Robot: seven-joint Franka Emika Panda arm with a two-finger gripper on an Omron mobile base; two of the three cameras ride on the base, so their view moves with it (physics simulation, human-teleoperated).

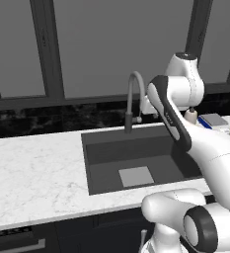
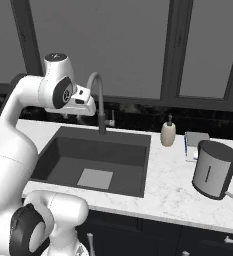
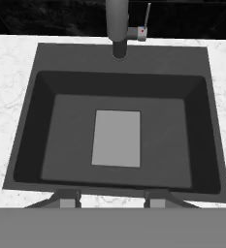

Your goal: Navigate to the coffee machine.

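Hand view: dark rectangular sink basin (image 3: pixel 117 140) below; gripper (image 3: pixel 112 197) jaws wide, empty.
Advice: drive on, arm tucked, until a black boxy machine appears.

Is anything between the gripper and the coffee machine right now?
Cannot tell: no coffee machine is in frame. The gripper hangs over the dark rectangular sink; a cylindrical steel kettle stands on the marble counter beside it.

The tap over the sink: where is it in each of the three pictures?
Left base view: the tap stands at centre, behind the sink.
Right base view: left of centre, beside the arm.
Hand view: top centre.
Shared landmark: the pale square in the sink's bottom.
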